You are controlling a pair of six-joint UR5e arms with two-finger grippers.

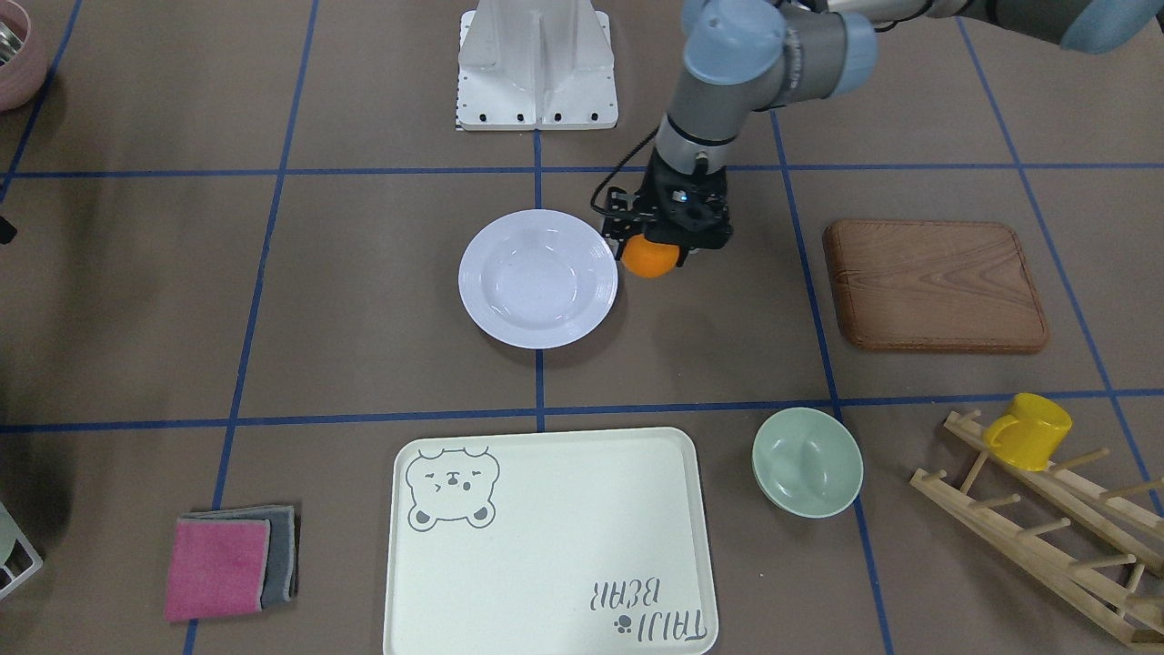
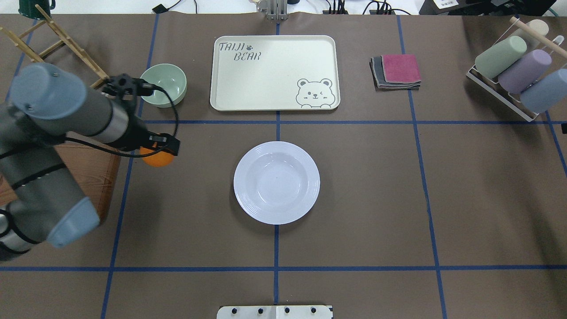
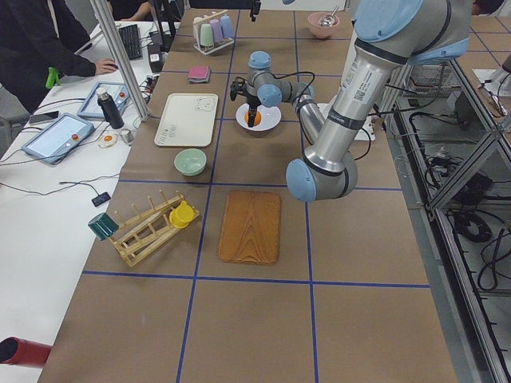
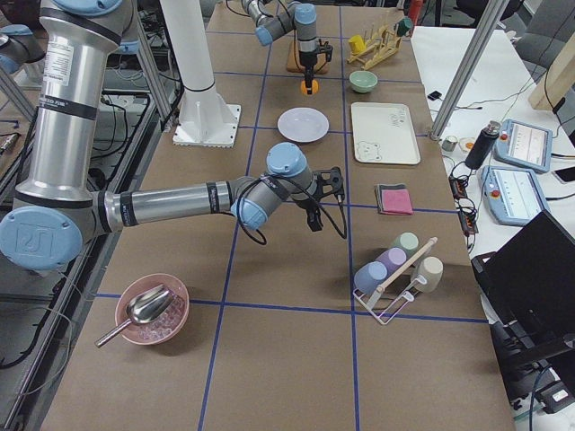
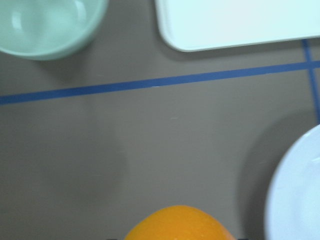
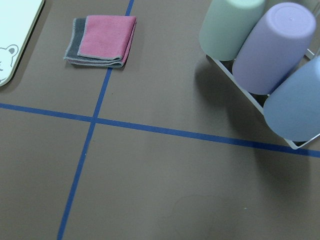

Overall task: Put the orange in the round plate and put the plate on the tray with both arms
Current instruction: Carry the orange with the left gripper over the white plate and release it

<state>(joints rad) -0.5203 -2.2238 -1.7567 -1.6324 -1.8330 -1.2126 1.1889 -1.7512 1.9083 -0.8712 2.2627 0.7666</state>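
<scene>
Orange (image 1: 647,262) first: we see it pinched in the left gripper (image 1: 664,244), fingers closed round its top, hanging beside the round plate (image 1: 509,314) on the plate's robot-left side & not yet over it. We reckon it's lifted off the table (image 1: 364,300), since the fixed cams disagree on how close it sits to the rim. The left wrist cam shows only a slice of rim at one edge. Plate itself is empty, flat on the table, nearest the robot's base. So we're at step 1, mid-carry: orange grasped, not delivered. Next move, in our view: shift sideways until the orange is over the sunken centre, go low, then let go, b/c a round fruit dropped from height or onto the ridged rim would prob. roll off. Beyond the plate, away from the robot, the tray (image 1: 564,546) lies w/ nothing on it and a gap between the two. That's step 2, needing both arms on opposite rims. Right gripper (image 4: 316,215) hovers well off to the plate's other side, its cam facing the folded cloths (image 6: 102,40); we can't tell if it's open or closed.
</scene>
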